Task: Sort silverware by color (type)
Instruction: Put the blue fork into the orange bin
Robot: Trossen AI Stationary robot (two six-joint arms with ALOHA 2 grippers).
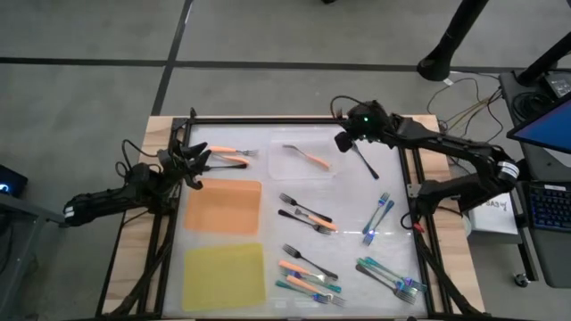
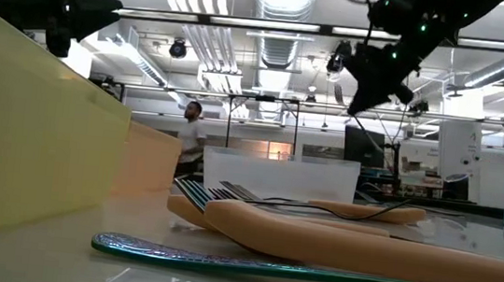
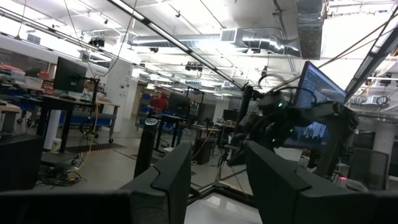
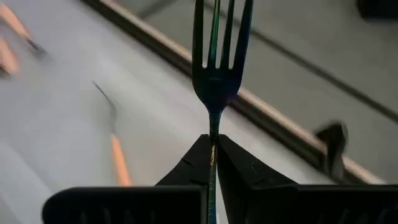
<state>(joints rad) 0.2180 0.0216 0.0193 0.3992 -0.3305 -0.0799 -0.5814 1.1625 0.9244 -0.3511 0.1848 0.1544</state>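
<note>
My right gripper (image 1: 348, 141) is over the table's far side, just right of the clear tray (image 1: 294, 169), shut on a dark fork (image 1: 366, 162) with blue-green tines (image 4: 217, 43). In the low view it (image 2: 376, 74) hangs high above the table. My left gripper (image 1: 196, 162) is open at the far left, lifted beside two orange-handled forks (image 1: 230, 158) that lie flat; its fingers (image 3: 168, 177) look level into the room. One orange-handled fork (image 1: 312, 159) lies in the tray. Several orange, teal and black forks (image 1: 308, 218) lie flat on the right half of the table. My right gripper (image 4: 213, 138) pinches the dark fork by its thin neck (image 4: 214, 124), just below the tines, between its two fingertips. The fingers lie across the fork, and the tines stick out past them. The fork is lifted clear of the table. The handle hangs below the fingers.
An orange bin (image 1: 223, 207) and a yellow bin stand on the table's left half. A dark frame (image 1: 303, 119) runs along the table's edges. Teal forks (image 1: 393, 278) cluster at the near right. A person (image 2: 191, 139) stands in the room beyond.
</note>
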